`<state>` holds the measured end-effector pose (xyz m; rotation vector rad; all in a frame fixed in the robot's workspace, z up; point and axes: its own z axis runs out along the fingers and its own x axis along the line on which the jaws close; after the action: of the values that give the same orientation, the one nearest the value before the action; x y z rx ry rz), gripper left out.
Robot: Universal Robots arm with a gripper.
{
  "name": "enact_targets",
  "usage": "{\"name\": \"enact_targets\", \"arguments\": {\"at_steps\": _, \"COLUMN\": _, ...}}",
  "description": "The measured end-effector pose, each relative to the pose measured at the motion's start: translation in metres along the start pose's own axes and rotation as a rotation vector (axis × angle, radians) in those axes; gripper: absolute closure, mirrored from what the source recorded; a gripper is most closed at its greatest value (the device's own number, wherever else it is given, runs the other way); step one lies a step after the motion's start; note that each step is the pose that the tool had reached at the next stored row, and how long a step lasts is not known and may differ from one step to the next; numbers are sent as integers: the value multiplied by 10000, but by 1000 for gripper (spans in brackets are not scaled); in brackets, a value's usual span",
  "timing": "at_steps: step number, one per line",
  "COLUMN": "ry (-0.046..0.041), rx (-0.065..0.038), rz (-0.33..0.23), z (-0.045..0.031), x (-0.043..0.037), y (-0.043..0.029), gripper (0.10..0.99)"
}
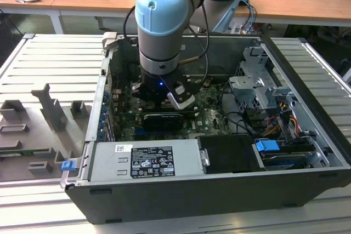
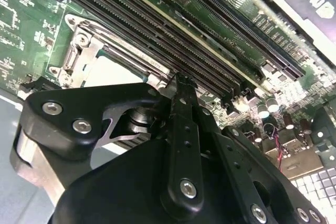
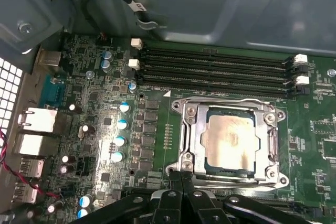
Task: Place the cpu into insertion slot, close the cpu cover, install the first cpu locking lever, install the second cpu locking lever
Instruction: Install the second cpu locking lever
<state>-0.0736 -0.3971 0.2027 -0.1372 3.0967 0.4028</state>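
Observation:
The cpu (image 3: pixel 229 139), a pale silver-beige square, lies flat in the insertion slot (image 3: pixel 178 109) on the green board. The cpu cover (image 3: pixel 194 129), a silver frame, lies down around it, and the chip shows through its window. My gripper (image 3: pixel 181 176) is shut, its two black fingers pressed together. Their tips sit at the socket's edge, by a thin metal lever (image 3: pixel 231 183) that runs along that side. I cannot tell whether the tips touch it. In the second wrist view the gripper (image 2: pixel 181 82) stands just beside the cpu (image 2: pixel 113 69). In the exterior view the arm's wrist (image 1: pixel 164 100) reaches down into the open computer case.
Long black memory slots (image 3: pixel 215 69) run along one side of the socket. A row of capacitors (image 3: pixel 121 124) stands on another side. The grey power supply box (image 1: pixel 142 160) lines the case's near wall, a drive cage (image 1: pixel 258 80) stands at the exterior view's right, and a grey fixture (image 1: pixel 49 108) sits outside on its left.

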Motion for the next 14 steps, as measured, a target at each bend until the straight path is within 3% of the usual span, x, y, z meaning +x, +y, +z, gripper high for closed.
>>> {"name": "enact_targets", "arguments": {"at_steps": 7, "ry": -6, "rx": -348, "rz": -97, "z": 64, "x": 19, "y": -17, "gripper": 980}}
{"name": "enact_targets", "arguments": {"at_steps": 11, "ry": -1, "rx": -357, "rz": -113, "z": 54, "x": 35, "y": -17, "gripper": 980}}
{"name": "enact_targets", "arguments": {"at_steps": 14, "ry": -3, "rx": -358, "rz": -110, "z": -42, "x": 32, "y": 21, "gripper": 980}}
